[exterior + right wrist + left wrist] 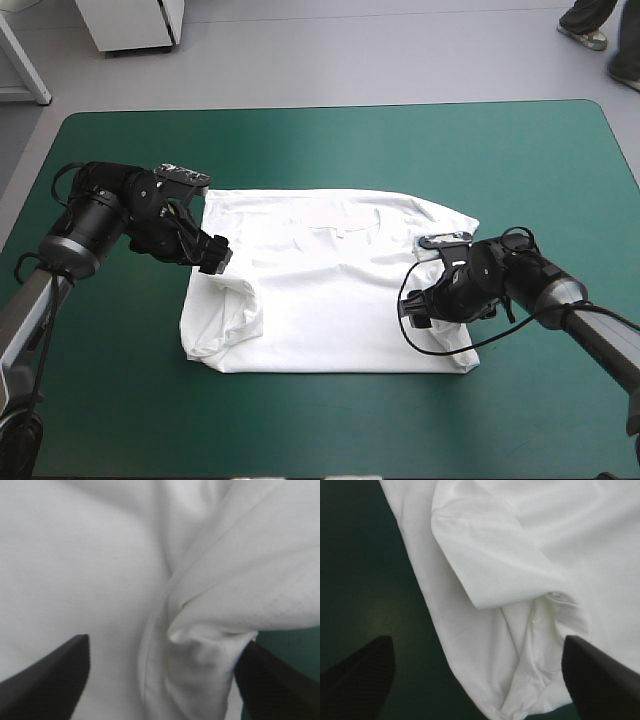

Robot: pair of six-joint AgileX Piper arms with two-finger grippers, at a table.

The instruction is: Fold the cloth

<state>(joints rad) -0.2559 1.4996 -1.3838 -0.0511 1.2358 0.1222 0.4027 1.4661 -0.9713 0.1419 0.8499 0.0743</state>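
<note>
The white T-shirt (330, 285) lies spread flat in the middle of the teal-green table, both side edges folded in over the body. My left gripper (215, 256) hovers at the shirt's left edge, open, with the folded sleeve (495, 565) and a rumpled fold (540, 645) between and ahead of its fingers (355, 677). My right gripper (418, 308) is low over the shirt's right part, open too. A bunched fold of the T-shirt (210, 630) lies between its fingers (47, 677), not pinched.
Bare teal-green cover (120, 400) surrounds the shirt on all sides, widest toward the left edge and the right edge. A strip of cover (290, 640) shows beside the right gripper.
</note>
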